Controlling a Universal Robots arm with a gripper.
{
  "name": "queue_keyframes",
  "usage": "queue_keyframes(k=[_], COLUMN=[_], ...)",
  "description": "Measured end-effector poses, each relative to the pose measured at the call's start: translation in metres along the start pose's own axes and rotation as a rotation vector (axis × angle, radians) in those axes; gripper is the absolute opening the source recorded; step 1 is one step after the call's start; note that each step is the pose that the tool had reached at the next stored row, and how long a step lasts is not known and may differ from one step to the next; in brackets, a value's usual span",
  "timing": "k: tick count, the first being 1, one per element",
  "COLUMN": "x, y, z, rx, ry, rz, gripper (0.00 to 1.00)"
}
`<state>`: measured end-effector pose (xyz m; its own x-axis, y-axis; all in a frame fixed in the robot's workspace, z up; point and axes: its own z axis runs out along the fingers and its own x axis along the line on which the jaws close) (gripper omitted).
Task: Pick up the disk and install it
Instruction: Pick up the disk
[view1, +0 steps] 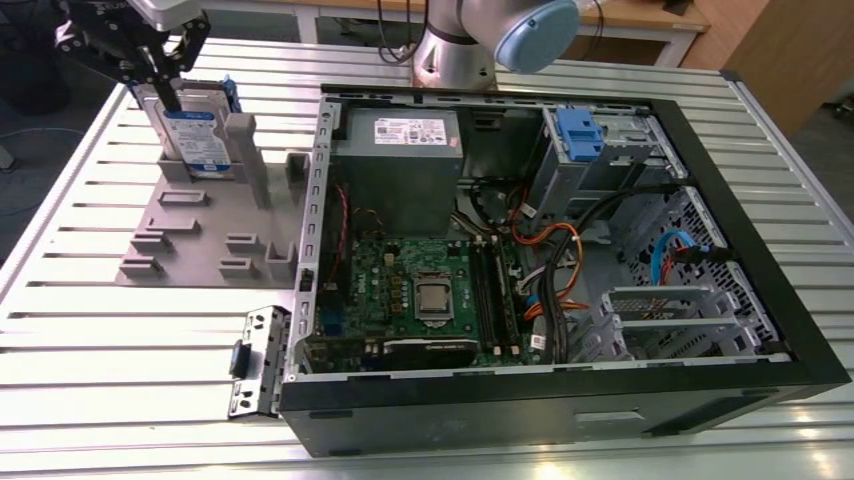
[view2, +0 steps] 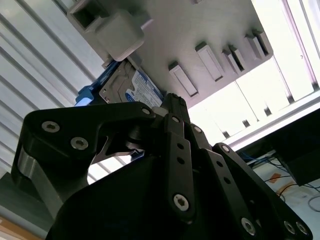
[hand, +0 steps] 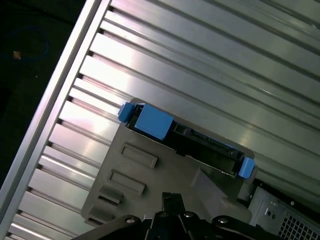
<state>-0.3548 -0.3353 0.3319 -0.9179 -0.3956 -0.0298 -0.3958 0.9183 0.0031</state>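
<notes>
The disk (view1: 198, 140) stands upright on its edge in a slot of the grey holder (view1: 200, 225) at the exterior view's far left. It is silver with a white-and-blue label and a blue bracket. My gripper (view1: 166, 98) hangs over its top, fingertips drawn together in front of the disk's upper edge, with nothing between them. In the first wrist view the disk's (hand: 187, 136) top edge and blue bracket ends lie a little apart from the gripper (hand: 172, 199) tip. The second wrist view has the disk (view2: 136, 89) just beyond the gripper (view2: 173, 100).
An open black computer case (view1: 747, 250) fills the exterior view's right, with a grey power supply (view1: 407, 150), a motherboard (view1: 427, 290), cables, and a drive bay with a blue clip (view1: 577, 130). A metal bracket (view1: 260, 360) lies by the case's left side. The slatted aluminium table (view1: 120, 330) surrounds everything.
</notes>
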Motion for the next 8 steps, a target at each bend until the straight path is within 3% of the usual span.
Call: queue_keyframes(k=[8], x=[0.0], y=[0.0], z=[0.0], rx=[-0.0008], ry=[0.0001], rz=[-0.028], gripper=[0.1])
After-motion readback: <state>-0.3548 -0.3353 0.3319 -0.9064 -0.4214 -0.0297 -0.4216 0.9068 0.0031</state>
